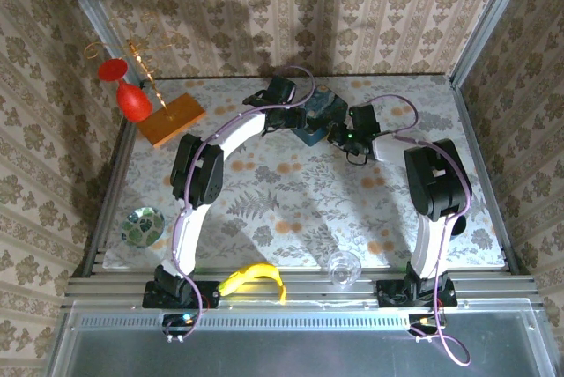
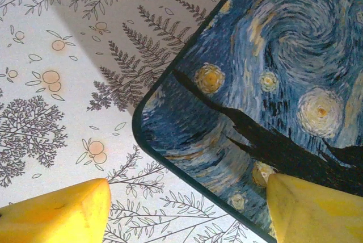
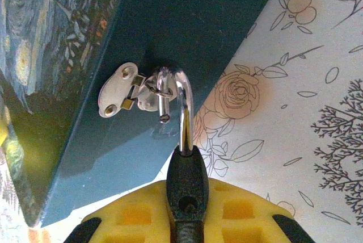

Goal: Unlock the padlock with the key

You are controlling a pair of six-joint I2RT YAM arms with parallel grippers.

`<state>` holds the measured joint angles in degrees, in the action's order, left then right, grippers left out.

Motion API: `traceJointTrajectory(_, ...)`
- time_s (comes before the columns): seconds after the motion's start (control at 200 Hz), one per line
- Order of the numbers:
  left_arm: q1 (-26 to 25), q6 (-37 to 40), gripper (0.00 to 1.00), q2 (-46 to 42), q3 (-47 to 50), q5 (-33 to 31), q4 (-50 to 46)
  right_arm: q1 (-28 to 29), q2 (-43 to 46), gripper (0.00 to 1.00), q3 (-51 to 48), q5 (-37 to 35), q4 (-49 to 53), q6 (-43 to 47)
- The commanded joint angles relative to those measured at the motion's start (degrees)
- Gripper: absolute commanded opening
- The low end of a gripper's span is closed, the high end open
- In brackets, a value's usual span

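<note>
padlock (image 3: 186, 183) body base cut off at bottom edge; tin (image 2: 272, 84) runs past frame edges

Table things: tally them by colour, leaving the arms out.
Red: 1, goblet-shaped piece
Orange: 1, wooden block
Blue: 1, tin
Green: 1, dish
Yellow: 1, banana
Clear: 1, glass
Dark grey: 1, padlock
Black: 1, object by the right arm
Total: 8

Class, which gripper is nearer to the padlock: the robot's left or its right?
Right. The right gripper grips the padlock by its dark body, beside the tin; the left gripper hangs open above the tin's painted lid corner, away from the padlock.
</note>
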<state>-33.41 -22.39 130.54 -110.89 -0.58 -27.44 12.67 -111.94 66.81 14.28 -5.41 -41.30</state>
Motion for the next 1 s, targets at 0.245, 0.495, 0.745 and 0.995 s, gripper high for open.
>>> traceJointTrajectory(0.245,-0.17,1.60,0.71,0.23,5.71,-1.09,-7.10,-4.30,-5.91,0.00,8.32,-0.82,-0.38,3.22)
traceJointTrajectory(0.495,-0.17,1.40,0.70,-0.86,6.20,-0.75,-6.75,-6.02,-5.28,0.00,7.45,1.62,0.22,-0.54)
traceJointTrajectory(0.745,-0.34,0.18,0.68,-6.92,11.25,-0.30,-6.31,-3.97,3.29,0.00,-7.48,2.98,-9.18,-8.03)
traceJointTrajectory(0.995,-0.34,-0.65,0.68,-18.16,22.54,-2.13,-6.05,3.40,16.33,0.00,-22.54,-1.58,-12.79,-12.58)
